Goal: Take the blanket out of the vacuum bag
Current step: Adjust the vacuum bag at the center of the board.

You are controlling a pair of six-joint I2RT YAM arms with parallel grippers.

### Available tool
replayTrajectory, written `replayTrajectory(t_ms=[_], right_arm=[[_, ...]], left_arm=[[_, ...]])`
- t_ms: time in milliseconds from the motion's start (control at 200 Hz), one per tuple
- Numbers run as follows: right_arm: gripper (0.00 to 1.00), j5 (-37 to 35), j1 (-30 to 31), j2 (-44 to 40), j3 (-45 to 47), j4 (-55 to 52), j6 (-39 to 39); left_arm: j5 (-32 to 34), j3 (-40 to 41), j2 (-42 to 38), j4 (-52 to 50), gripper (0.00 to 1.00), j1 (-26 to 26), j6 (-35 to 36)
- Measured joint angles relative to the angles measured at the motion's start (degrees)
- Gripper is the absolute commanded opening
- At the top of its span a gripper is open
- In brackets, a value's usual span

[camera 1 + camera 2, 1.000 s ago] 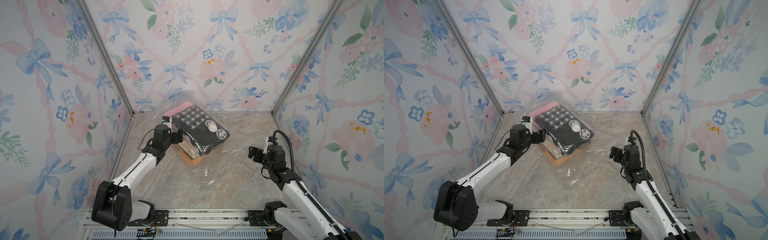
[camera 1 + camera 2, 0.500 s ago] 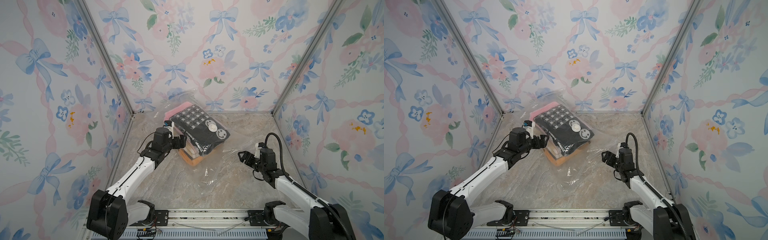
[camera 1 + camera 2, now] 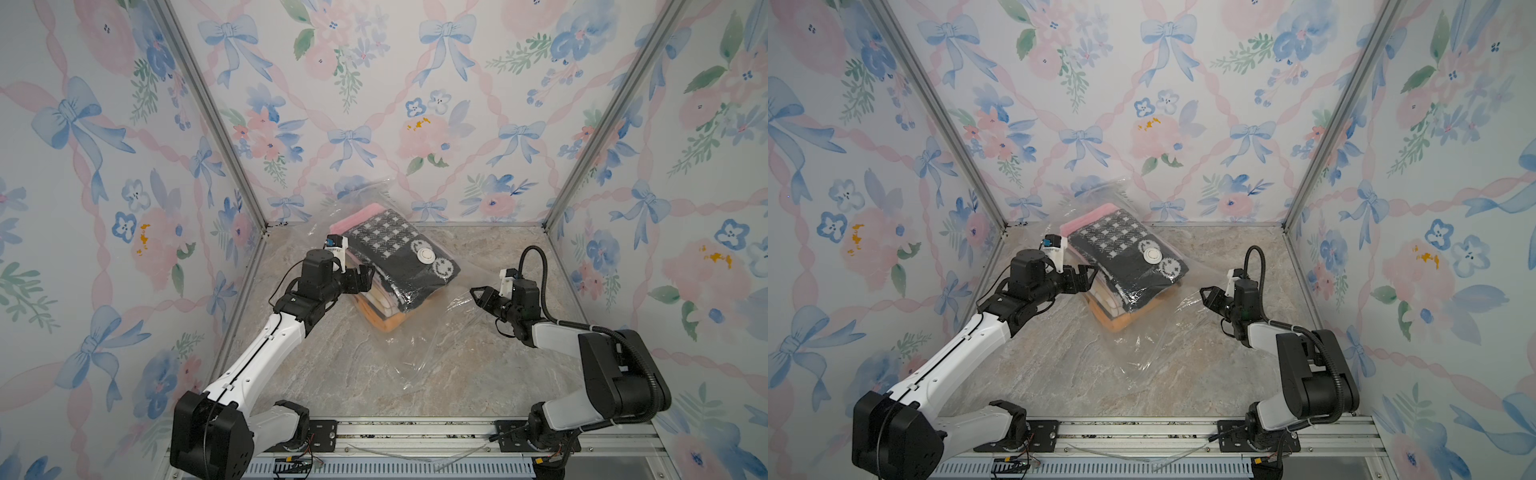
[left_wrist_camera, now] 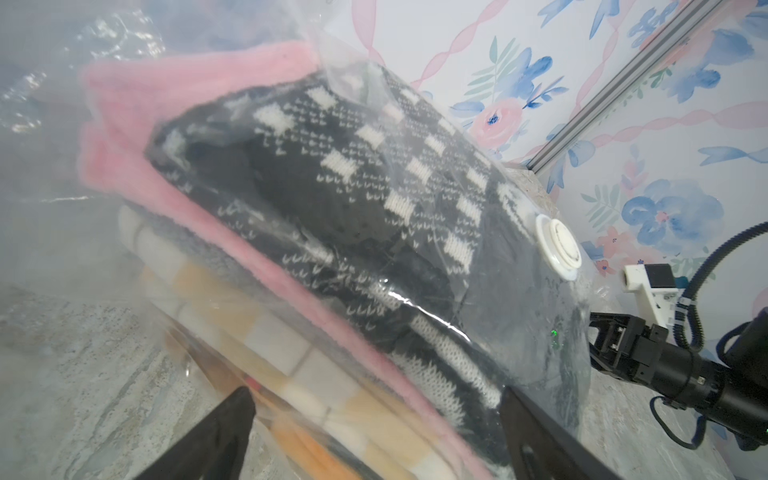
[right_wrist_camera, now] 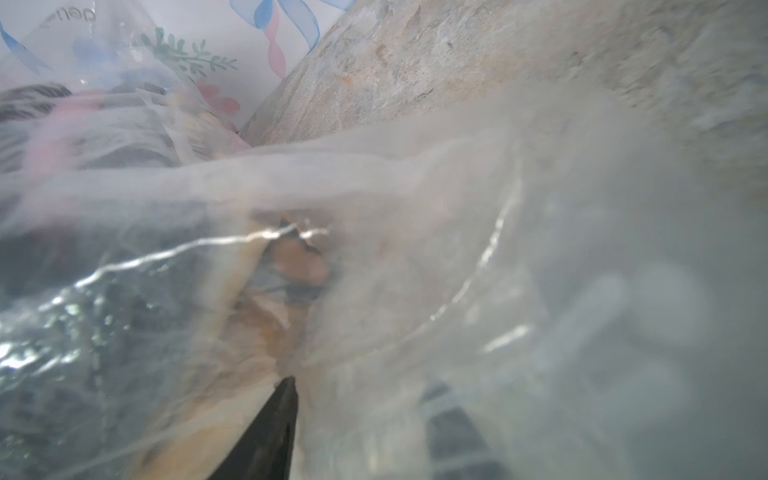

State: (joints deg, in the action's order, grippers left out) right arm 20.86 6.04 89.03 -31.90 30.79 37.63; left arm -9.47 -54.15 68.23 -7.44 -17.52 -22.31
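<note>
surface (image 3: 332, 374): beige-grey marble pattern, centre | walls (image 3: 374, 104): pale wallpaper with blue bows, pink ribbons and flowers, at 9, 12 and 3 o'clock | corner posts (image 3: 216, 124): two silver metal profiles, at 11 and 1 o'clock | rail (image 3: 415, 432): slotted aluminium along the 6 o'clock edge

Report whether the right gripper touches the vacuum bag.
Touching. In the right wrist view, the vacuum bag drapes over one finger of the right gripper.
</note>
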Motion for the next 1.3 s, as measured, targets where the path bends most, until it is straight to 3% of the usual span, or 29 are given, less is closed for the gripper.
replayTrajectory(t_ms=[135, 200, 410, 615, 710, 905, 1080, 1300], right_arm=[[0.23, 2.45, 0.13, 2.43, -1.99, 2.14, 0.79], [0.19, 3.15, 0.57, 2.73, -2.86, 2.54, 0.76], [0.00, 2.73, 2.23, 2.82, -4.44, 1.70, -0.13], [0.00, 1.27, 3.30, 2.80, -4.87, -0.63, -0.63], [0.00, 1.22, 3.56, 2.80, -5.49, -2.14, -1.49], [0.00, 1.46, 4.11, 2.82, -9.86, -5.99, -3.54], [0.00, 2.91, 5.81, 4.39, -17.07, -9.55, -5.84], [0.00, 5.11, 9.86, 10.54, -26.45, -12.26, -8.13]], left_arm=[[-0.31, -5.57, 4.24, -0.15, 0.93, 1.81, 1.44], [-0.37, -9.84, 8.20, -0.66, 0.93, 2.14, 2.58], [1.66, -31.39, 26.12, -3.80, 0.92, 1.36, 7.67], [1.51, -64.39, 51.84, -7.78, 0.87, 0.39, 10.82], [1.95, -72.48, 60.65, -10.32, 0.84, 0.02, 11.43], [9.16, -64.37, 61.72, -11.34, 0.86, -0.66, 11.52], [16.50, -49.51, 50.34, -9.35, 0.86, -0.22, 9.92], [18.71, -33.40, 39.54, -5.42, 0.87, 3.74, 6.29]])
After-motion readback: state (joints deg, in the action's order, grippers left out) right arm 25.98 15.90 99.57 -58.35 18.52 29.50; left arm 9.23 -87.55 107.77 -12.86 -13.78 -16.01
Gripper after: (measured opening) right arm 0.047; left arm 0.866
